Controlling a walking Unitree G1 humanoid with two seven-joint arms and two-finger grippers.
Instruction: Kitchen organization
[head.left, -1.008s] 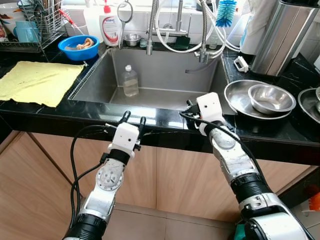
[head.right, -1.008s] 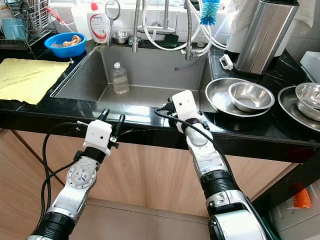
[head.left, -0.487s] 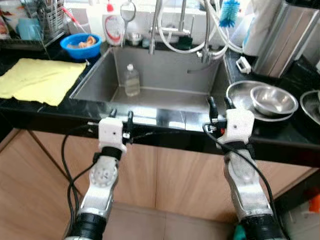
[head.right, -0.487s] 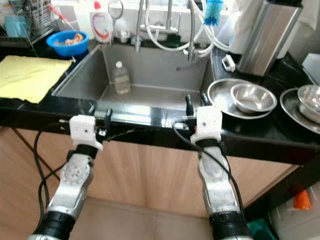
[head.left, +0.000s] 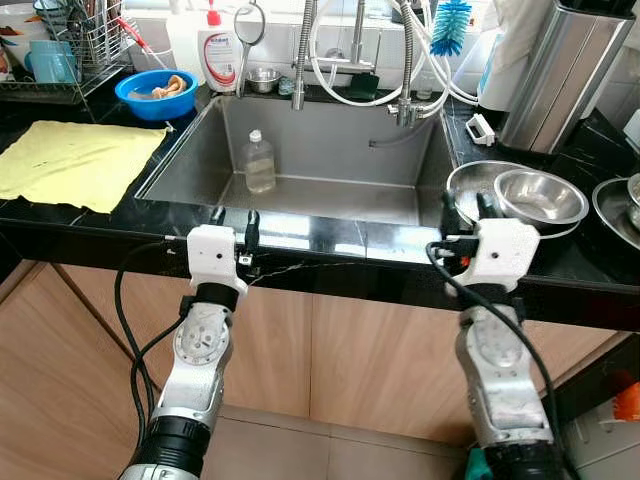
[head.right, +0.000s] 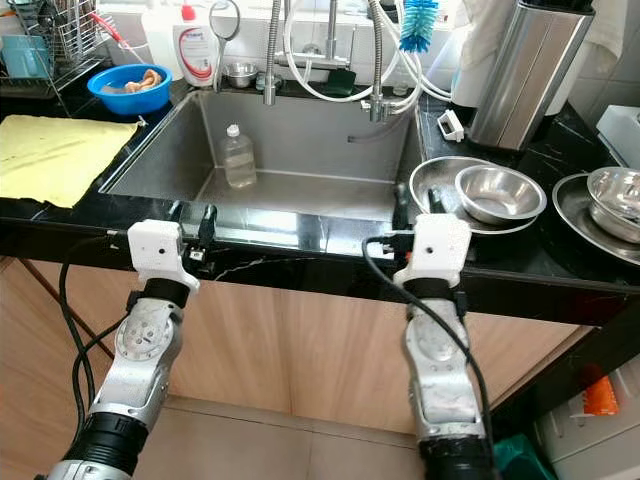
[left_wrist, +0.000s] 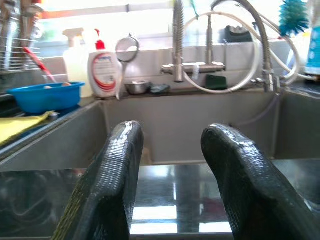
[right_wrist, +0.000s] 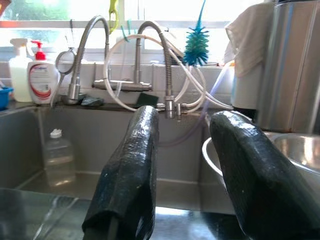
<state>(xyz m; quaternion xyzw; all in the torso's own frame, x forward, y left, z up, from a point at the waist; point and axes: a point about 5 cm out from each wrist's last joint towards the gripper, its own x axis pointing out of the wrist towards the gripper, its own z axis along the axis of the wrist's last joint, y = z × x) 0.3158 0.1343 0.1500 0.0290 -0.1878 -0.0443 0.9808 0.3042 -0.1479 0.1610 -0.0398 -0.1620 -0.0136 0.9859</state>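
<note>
Nearest, two silver arms raised in front of wooden cabinet doors (head.left: 330, 350), wrists level with the front edge of the black counter (head.left: 330, 262). Left pincer (head.left: 233, 222) at the counter's front lip, just before the sink's left half, fingers apart with a clear gap and holding nothing. Right pincer (head.left: 464, 209) at the front lip by the sink's right corner, fingers likewise spread and empty, tips close to the rim of a wide steel dish (head.left: 470, 190).

Beyond the lip, a deep steel sink (head.left: 400, 160) sunk into the counter. Inside it, upright toward the back left, a small clear plastic bottle (head.left: 259, 162) with a white cap, well apart from both pincers.

Left of the sink, a yellow cloth (head.left: 75, 162) spread flat on the counter. Right of the sink, a steel bowl (head.left: 540, 196) sitting in the wide dish, with more steel bowls (head.right: 615, 195) at the far right edge.

Farther back on the left, a blue bowl (head.left: 155, 95) with something pale inside, beside a wire dish rack (head.left: 70, 55) holding a blue cup. Behind the sink, a white dish-soap bottle (head.left: 220, 55) with a red cap, a small steel cup (head.left: 264, 78), a coiled spring tap (head.left: 303, 50) with looping hoses, and a blue bottle brush (head.left: 452, 25) hanging above. At the back right, a tall brushed-steel appliance (head.left: 555, 70).
</note>
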